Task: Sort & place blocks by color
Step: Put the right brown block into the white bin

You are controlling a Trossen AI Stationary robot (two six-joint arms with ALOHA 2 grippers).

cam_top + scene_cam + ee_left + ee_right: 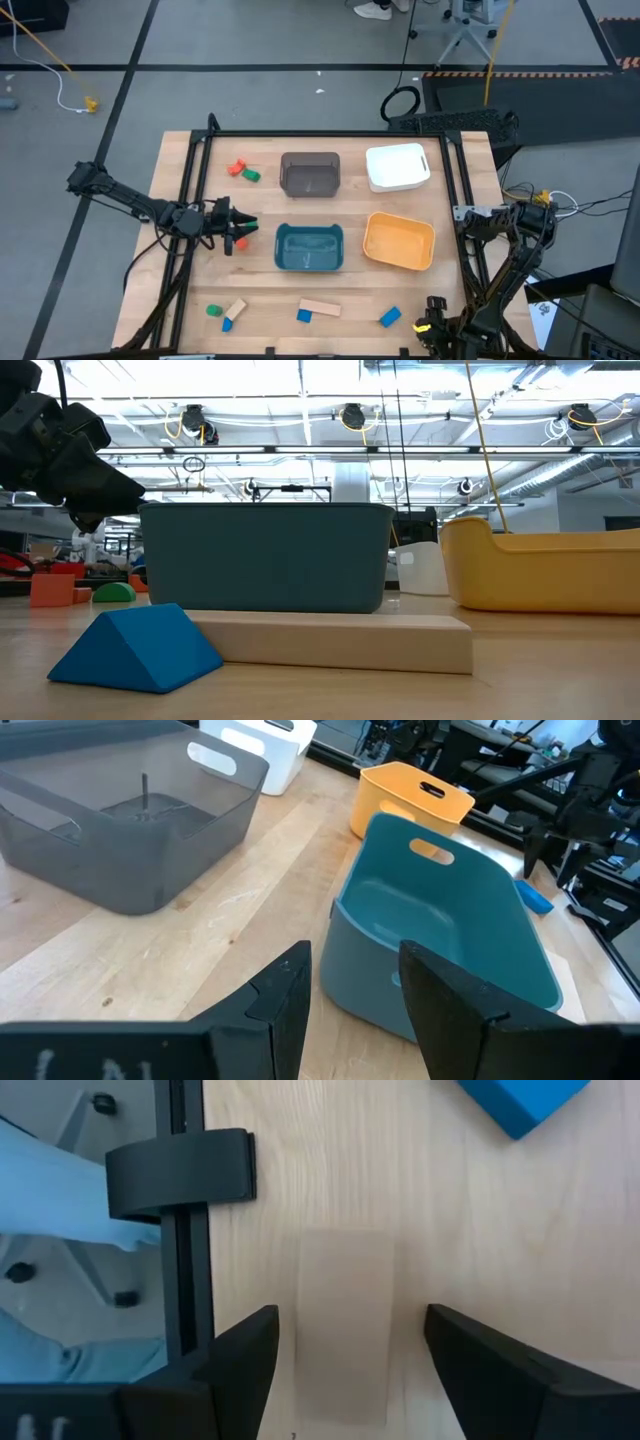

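My left gripper [236, 228] [355, 965] hangs at the table's left, facing the teal bin [309, 247]. It is open a little, with nothing between its fingers. A red block [239, 241] and a green block [248, 226] lie right by its tips. My right gripper [435, 306] [350, 1320] is open wide and points down at the near right edge. A pale wooden bar [345, 1325] lies on the table between its fingers, untouched. A blue block [390, 316] [525, 1100] lies beside it. More blocks lie near the front edge: green [212, 311], a wood bar [320, 307] and a blue wedge [140, 650].
A grey bin [310, 173] and a white bin [398, 166] stand at the back, and an orange bin [398, 241] sits right of the teal one. A red block [236, 167] and a green block [250, 175] lie far left. A black frame clamp [180, 1175] sits at the table edge.
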